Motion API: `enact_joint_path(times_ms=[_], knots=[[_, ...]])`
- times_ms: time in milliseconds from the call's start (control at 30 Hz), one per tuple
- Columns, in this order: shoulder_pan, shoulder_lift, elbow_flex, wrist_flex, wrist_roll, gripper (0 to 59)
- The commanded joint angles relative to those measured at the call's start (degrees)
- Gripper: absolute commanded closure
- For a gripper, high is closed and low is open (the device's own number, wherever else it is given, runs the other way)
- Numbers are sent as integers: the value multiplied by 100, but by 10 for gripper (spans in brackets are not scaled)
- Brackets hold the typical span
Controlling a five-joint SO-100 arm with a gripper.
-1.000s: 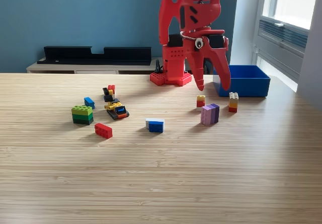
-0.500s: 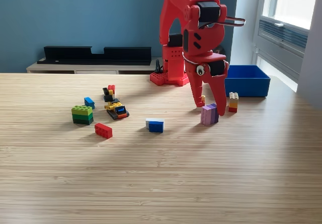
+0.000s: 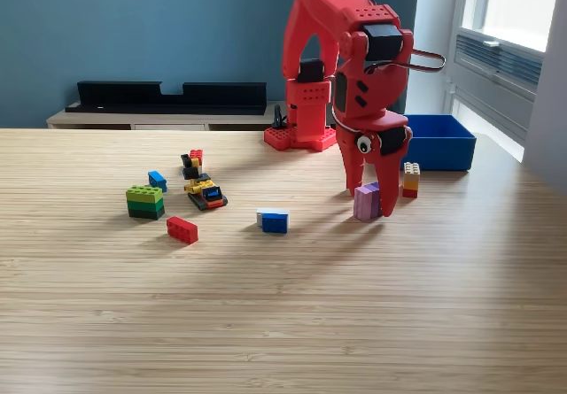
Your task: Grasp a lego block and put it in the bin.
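My red gripper (image 3: pixel 370 201) points down over the pink and purple lego block (image 3: pixel 365 202), its open fingers standing on either side of the block with the tips near the table. A yellow, white and red block stack (image 3: pixel 411 180) stands just to the exterior view's right of it. The blue bin (image 3: pixel 438 141) sits behind, at the exterior view's right. Further left lie a blue and white block (image 3: pixel 274 220), a red block (image 3: pixel 182 229) and a green block (image 3: pixel 144 202).
A small blue block (image 3: pixel 158 181), a yellow and black lego vehicle (image 3: pixel 205 192) and a black, red and yellow piece (image 3: pixel 191 163) lie at the left. The arm's red base (image 3: pixel 301 135) stands behind the gripper. A black shelf (image 3: pixel 168 96) runs along the back wall.
The gripper has come mostly straight down. It now straddles the pink and purple block, and hides the small yellow and red block behind it.
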Motion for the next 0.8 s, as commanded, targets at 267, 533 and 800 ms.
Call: enact_joint_path(times_ms=[267, 533, 800], knots=[[0, -105, -413, -545, 457, 585], [-149, -53, -721, -149, 835, 585], [-404, -9, -1661, 1406, 1160, 585]])
